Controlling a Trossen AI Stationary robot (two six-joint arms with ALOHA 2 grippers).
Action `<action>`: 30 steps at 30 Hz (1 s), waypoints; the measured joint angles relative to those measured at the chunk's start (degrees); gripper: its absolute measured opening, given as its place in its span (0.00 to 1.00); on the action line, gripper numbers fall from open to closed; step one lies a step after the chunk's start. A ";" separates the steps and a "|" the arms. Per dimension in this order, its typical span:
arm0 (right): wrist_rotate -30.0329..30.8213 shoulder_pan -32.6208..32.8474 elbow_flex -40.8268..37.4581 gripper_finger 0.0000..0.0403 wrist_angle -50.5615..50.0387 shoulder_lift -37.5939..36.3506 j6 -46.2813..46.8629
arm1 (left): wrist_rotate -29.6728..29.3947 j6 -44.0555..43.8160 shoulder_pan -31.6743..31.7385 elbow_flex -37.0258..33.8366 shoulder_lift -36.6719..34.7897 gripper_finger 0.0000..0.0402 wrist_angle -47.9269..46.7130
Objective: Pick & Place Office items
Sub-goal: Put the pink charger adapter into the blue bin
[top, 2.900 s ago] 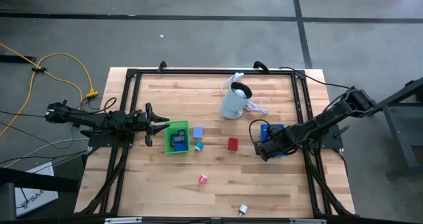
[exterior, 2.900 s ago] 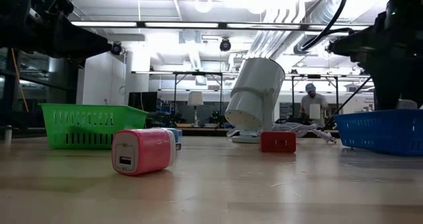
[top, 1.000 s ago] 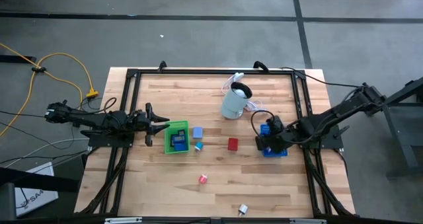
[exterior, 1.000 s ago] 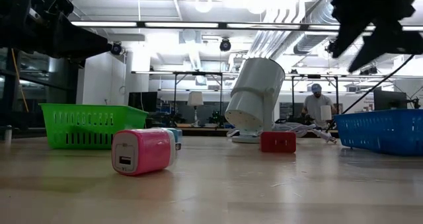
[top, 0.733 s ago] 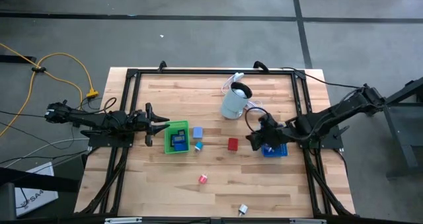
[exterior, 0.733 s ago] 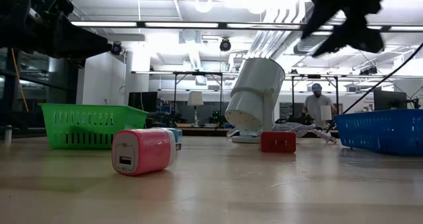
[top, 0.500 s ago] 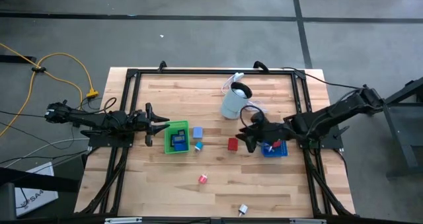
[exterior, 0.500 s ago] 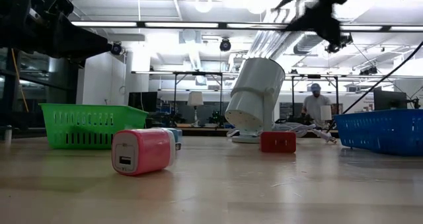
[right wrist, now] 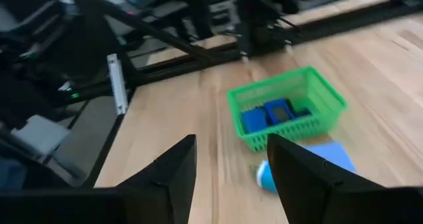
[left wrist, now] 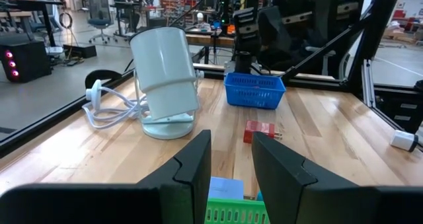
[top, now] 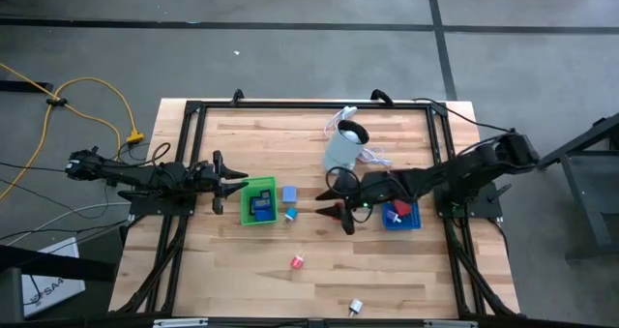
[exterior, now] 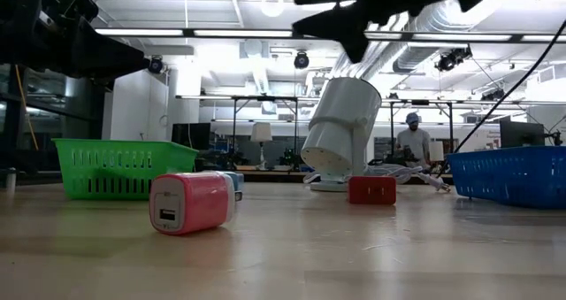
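My right gripper [top: 337, 215] is open and hangs well above the table, high in the low view [exterior: 332, 8]. Seen from above, it covers the red block, which rests flat on the table [exterior: 371, 190] [left wrist: 259, 130]. My left gripper [top: 242, 185] waits open beside the green tray [top: 258, 202], which holds blue pieces [right wrist: 274, 113]. A flat blue piece [top: 289, 193] and a small teal piece [top: 289, 214] lie beside that tray. The pink charger [top: 297, 261] and a white piece [top: 355, 308] lie nearer the table's near edge. A red piece [top: 395, 210] lies in the blue tray [top: 403, 222].
The pale cylindrical appliance [top: 343, 146] stands tilted on its base toward the far edge, its white cord [left wrist: 109, 112] coiled beside it. A dark frame [top: 309, 105] runs around the table. Bare wood stretches around the pink charger. A person [exterior: 414, 141] stands in the room beyond.
My right gripper has swung from over the blue tray toward the table's left, rising, and now hangs over the red block. The pieces on the table have kept their places.
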 joint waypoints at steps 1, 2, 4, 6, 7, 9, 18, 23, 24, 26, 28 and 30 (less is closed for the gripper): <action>-1.63 -0.45 0.00 0.43 1.53 0.83 -1.28 | 0.00 0.00 0.01 0.00 0.00 0.26 0.01; -3.06 -0.84 0.00 0.43 3.00 1.59 -2.49 | 0.00 0.01 0.01 0.00 0.00 0.26 0.01; -5.41 -1.55 0.00 0.43 5.57 2.88 -4.66 | 0.00 0.00 -0.01 0.00 0.00 0.26 0.01; -6.72 -1.99 0.02 0.43 7.58 3.78 -6.34 | 0.02 0.01 0.00 0.00 0.00 0.26 0.01; -6.92 -2.07 0.02 0.43 7.96 4.02 -6.99 | 0.02 0.01 0.01 0.00 0.00 0.26 0.01; -6.83 -2.12 0.40 0.43 7.33 4.08 -8.21 | 0.02 0.01 -0.01 0.00 0.00 0.26 0.01; -10.61 -2.20 10.74 0.43 -9.02 4.08 -13.95 | 0.02 0.00 0.01 0.00 0.00 0.26 0.01; -11.20 -2.18 12.90 0.43 -12.48 4.08 -22.91 | 0.03 0.01 -0.01 0.00 0.00 0.26 0.01; -11.26 -2.18 12.90 0.43 -12.50 4.08 -24.02 | 0.02 0.00 0.01 0.00 0.00 0.26 0.01; -12.05 -2.18 12.90 0.43 -12.41 4.39 -24.90 | 0.02 0.01 -0.01 0.00 0.00 0.26 0.01; -14.63 -2.19 12.98 0.43 -11.25 5.88 -25.08 | 0.02 0.00 0.01 0.00 0.00 0.26 0.01; -18.58 -2.20 12.90 0.43 -10.50 7.59 -25.61 | 0.03 0.01 0.00 0.00 0.00 0.26 -0.01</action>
